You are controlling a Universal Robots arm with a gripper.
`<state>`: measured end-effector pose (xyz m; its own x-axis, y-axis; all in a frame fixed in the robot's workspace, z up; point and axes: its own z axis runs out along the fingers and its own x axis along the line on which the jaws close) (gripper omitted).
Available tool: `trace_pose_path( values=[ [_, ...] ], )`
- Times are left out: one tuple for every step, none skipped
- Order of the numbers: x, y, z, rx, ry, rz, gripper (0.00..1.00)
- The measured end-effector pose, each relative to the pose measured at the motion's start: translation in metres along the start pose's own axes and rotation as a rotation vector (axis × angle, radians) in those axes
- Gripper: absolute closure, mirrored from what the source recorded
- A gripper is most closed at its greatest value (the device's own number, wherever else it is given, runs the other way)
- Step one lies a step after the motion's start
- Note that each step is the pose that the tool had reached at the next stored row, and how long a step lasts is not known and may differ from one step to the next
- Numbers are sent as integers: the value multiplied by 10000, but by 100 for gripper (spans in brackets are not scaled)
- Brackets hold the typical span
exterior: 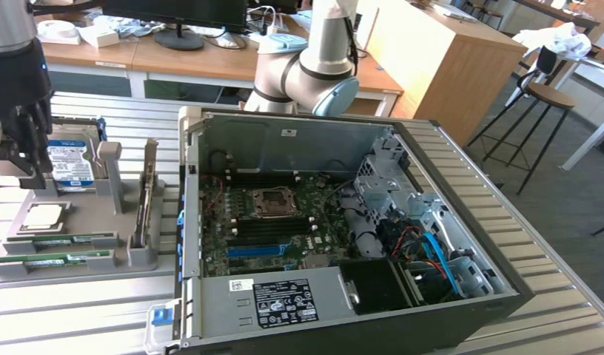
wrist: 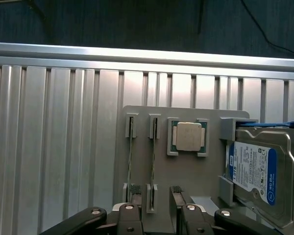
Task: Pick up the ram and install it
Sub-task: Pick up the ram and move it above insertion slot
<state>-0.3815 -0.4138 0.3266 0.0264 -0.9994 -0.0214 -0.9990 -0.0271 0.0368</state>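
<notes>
Partly open, the tool (wrist: 154, 218) hangs over the grey holder (wrist: 186, 171); one ram (wrist: 153, 161) lies just ahead, its long axis running out between the jaws.

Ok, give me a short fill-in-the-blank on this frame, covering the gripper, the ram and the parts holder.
1. The gripper hangs over the gray holder with its jaws ____.
2. ____ ram sticks lie in the holder, neither one gripped.
3. The square processor chip sits between the ram sticks and the ____.
Missing words: open; two; hard drive.
</notes>
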Motion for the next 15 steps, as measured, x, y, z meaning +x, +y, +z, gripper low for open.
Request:
trace_pose_path(
  values=[
    [0, 0, 11, -1, 0, 0, 64],
    [0, -1, 23, -1, -1, 0, 64],
    [0, -1, 33, -1, -1, 0, 64],
    [1, -2, 45, 0, -1, 0, 64],
    [1, -2, 56, 0, -2, 0, 64],
    [1, -2, 67, 0, -2, 0, 64],
    [2, -3, 79, -1, -1, 0, 64],
    [2, -3, 90, -1, -1, 0, 64],
    [2, -3, 103, -1, -1, 0, 64],
    [2, -4, 115, 0, -1, 0, 64],
    [3, -5, 127, -1, -1, 0, 64],
    [3, -5, 138, -1, -1, 0, 64],
    [3, -5, 150, -2, -1, 0, 64],
    [3, -6, 162, -1, -1, 0, 64],
    [4, -6, 173, -1, -1, 0, 64]
  ],
)
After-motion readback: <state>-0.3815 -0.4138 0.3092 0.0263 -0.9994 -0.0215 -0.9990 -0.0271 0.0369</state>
